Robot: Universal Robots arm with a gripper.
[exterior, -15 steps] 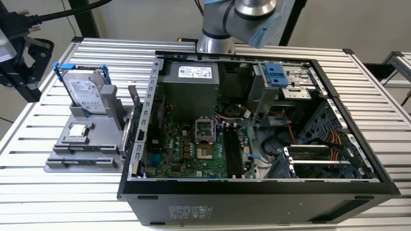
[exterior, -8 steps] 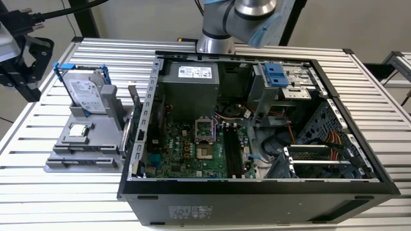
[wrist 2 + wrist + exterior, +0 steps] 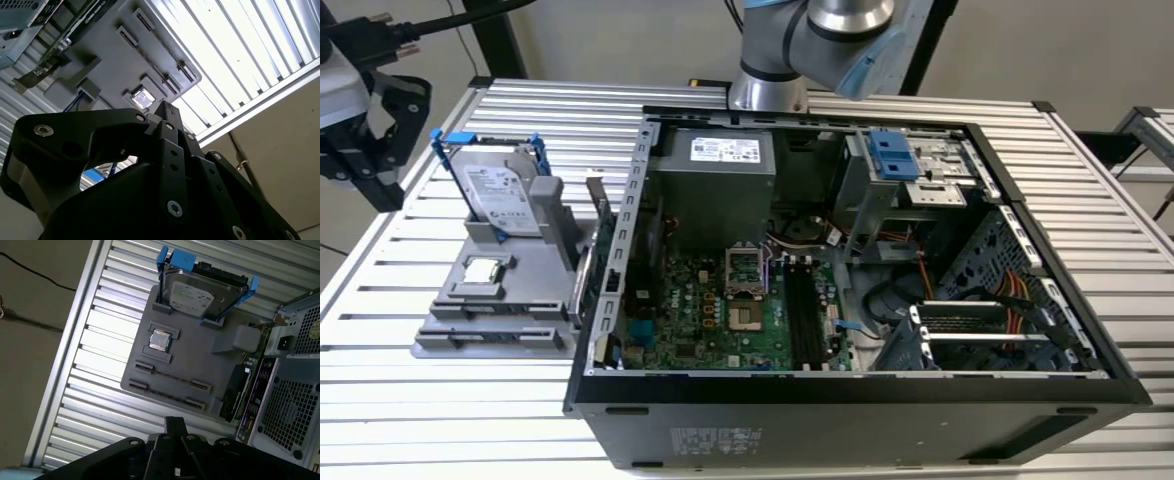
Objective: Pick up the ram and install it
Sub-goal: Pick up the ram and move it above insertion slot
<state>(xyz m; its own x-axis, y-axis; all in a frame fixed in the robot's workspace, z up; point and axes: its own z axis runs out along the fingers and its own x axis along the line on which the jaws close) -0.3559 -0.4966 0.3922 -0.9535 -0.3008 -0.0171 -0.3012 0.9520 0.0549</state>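
Hovering near tray [image 3: 200, 365]: gripper [image 3: 175, 427], closed and empty; ram [image 3: 500, 340] unpicked in tray. Pick-up step in hand; grasping likely calls for squaring to ram's thin edge.

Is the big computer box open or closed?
Open: the computer case has no side cover, so its green motherboard shows inside.

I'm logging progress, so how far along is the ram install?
Nothing looks done yet. The ram appears slotted in the gray tray; the gripper hangs nearby, outside the case, with no ram in it. Left: pickup and seating in the black motherboard slots.
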